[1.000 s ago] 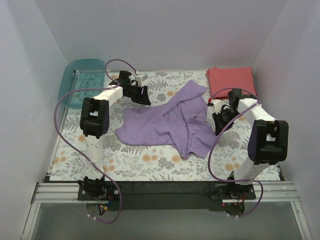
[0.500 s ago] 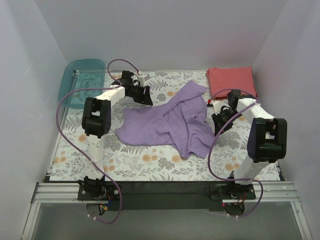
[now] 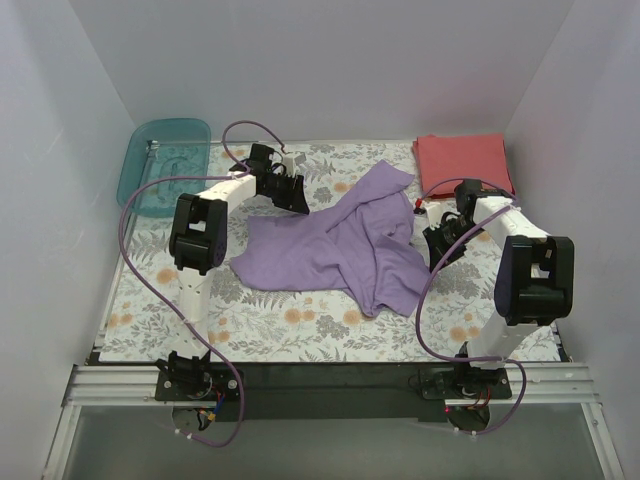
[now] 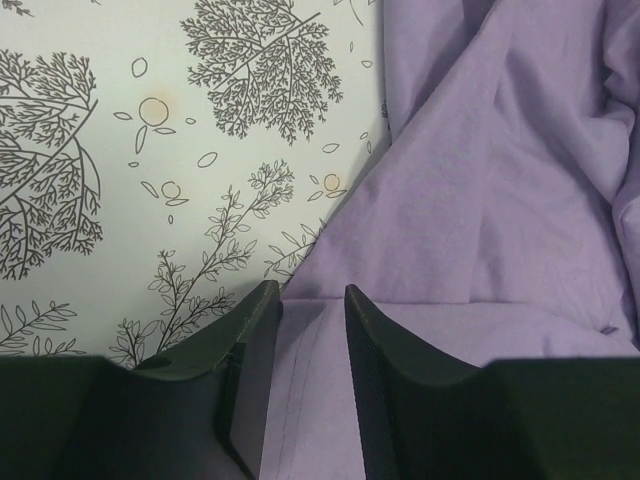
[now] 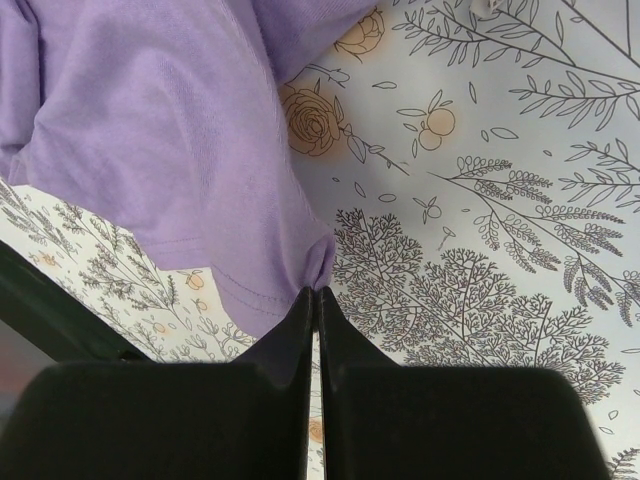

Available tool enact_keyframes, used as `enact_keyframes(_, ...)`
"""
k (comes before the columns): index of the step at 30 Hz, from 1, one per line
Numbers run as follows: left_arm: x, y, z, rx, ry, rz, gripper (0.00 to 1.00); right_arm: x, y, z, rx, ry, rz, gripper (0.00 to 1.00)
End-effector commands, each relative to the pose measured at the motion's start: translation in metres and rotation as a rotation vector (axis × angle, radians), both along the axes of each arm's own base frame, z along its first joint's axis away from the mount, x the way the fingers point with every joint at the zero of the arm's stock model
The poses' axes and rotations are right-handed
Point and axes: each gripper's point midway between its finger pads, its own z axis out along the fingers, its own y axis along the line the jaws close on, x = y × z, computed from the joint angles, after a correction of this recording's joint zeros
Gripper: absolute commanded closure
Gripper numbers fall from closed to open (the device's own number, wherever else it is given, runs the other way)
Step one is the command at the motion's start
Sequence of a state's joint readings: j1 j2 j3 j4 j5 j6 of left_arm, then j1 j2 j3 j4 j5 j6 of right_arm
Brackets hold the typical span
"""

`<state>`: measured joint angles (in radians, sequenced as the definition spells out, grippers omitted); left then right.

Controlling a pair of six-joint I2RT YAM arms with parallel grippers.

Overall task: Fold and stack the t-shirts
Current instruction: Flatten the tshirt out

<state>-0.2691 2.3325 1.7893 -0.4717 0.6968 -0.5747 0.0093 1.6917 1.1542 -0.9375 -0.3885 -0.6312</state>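
The lavender t-shirt (image 3: 330,245) lies crumpled and unfolded in the middle of the table (image 3: 300,325), spread over the floral-print cover with loose creases running through it. One part reaches toward the far side of the table and another hangs toward the near right

The coral-red t-shirt (image 3: 463,160) sits well apart from it at the far right corner, folded into a flat, neat rectangle

The left claw (image 4: 312,300) is low over the far left edge of the lavender t-shirt. Its two fingers (image 4: 250,335) stand a little apart, with a narrow gap between them, and the cloth's edge shows flat in that gap. No fold is gathered between them, so the claw reads as open rather than gripping

The right claw (image 5: 315,292) is at the right edge of the same shirt. Its fingers are pressed together with no gap, and a small tuck of lavender cloth puckers right at their tips, pinched there

At the far left corner a teal bin (image 3: 165,160) rests partly past the edge of the floral cover, near the left arm and clear of both shirts
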Motion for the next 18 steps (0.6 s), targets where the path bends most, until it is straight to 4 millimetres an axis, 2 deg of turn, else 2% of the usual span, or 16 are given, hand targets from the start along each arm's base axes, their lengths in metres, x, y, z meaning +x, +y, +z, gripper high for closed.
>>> enact_keyframes(1,0.001,-0.0086,0.0304,-0.033,-0.046,-0.028,0.69,-0.0014,0.0026,0.0018,0.015,0.01,0.011,0.99)
enact_keyframes(5,-0.0011,-0.0081,0.0374,-0.032,-0.064,-0.033,0.72,-0.0017,0.0038,0.0011,0.022,0.013,0.011,0.99)
enact_keyframes(18,-0.0084,-0.0048,0.0339,-0.017,-0.062,-0.048,0.73,-0.001,-0.004,0.0006,0.019,0.018,-0.017,0.99)
